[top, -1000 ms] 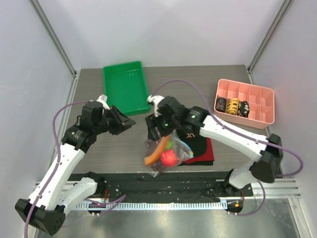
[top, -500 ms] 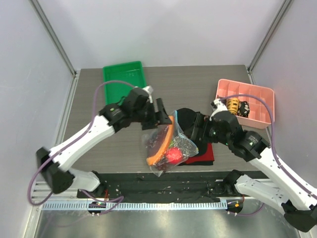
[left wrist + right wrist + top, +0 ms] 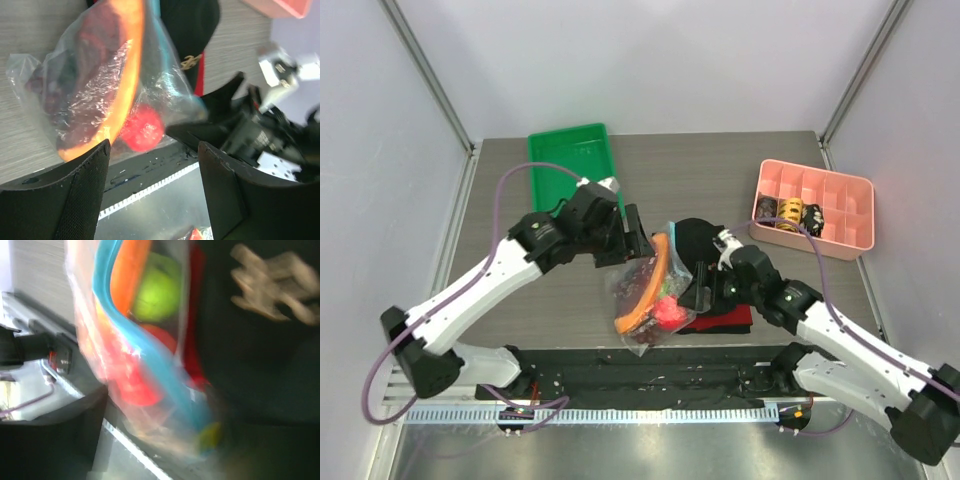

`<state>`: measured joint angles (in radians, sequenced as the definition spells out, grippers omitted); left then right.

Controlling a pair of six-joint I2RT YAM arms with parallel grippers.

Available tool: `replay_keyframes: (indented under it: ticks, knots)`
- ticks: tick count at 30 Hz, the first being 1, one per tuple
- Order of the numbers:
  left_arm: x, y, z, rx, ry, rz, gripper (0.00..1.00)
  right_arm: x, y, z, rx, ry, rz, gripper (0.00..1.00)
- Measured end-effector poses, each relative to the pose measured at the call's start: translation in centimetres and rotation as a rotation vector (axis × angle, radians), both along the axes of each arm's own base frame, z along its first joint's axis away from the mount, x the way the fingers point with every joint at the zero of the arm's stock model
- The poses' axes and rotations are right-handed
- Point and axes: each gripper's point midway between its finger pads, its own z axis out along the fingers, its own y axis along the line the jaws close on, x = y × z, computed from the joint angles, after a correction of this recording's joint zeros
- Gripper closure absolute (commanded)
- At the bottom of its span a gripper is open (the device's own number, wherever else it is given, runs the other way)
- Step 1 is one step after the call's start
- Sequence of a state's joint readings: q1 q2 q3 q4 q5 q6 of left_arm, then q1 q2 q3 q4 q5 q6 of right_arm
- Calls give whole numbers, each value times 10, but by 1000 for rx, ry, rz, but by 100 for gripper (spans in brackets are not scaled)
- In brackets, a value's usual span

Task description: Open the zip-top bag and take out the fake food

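My left claw point(image 3: 153, 147) is spread wide with nothing in it. It's hanging right over the zip-top bag point(image 3: 645, 300), so the bag shows in the gap between the fingers. My right claw point(image 3: 703, 285) looks spread wide too, going by the wrist cam, but that view is super blurry. The bag's blue-teal zip strip point(image 3: 145, 340) runs through that gap, and I honestly can't tell if a finger touches it.

The bag sits near the front edge of the table point(image 3: 750, 160), between my two arms, with its right side up against a black cap point(image 3: 695, 243). All the fake food is inside:
- orange-rimmed melon slice point(image 3: 642, 290)
- red apple point(image 3: 665, 317)
- green piece point(image 3: 157, 292)
- dark grapes point(image 3: 50, 90)

Can't tell whether the zip is sealed.

The green tray point(image 3: 575, 165) is at the back left, and the pink divided box point(image 3: 840, 235) is at the back right. Both are well apart from the bag.
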<state>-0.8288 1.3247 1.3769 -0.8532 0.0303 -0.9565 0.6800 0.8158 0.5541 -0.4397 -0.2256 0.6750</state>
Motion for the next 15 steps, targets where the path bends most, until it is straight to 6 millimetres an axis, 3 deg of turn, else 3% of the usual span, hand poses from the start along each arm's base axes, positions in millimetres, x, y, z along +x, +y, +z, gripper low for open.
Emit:
replay_keyframes:
  ticks: [2,3,7,12,15]
  knots:
    - [-6,10,17,-30,-47,5,30,6,17,10,17,-13,61,95]
    - [-9,16,24,-41,-74,3,30,9,27,18,24,-22,95,98]
    - [-20,45,48,-71,-181,31,32,26,76,67,38,-92,238,99]
    - [-34,103,93,-131,-383,160,34,46,154,137,83,-230,462,99]
    - [-49,136,116,-184,-501,205,32,47,194,154,102,-265,613,99]
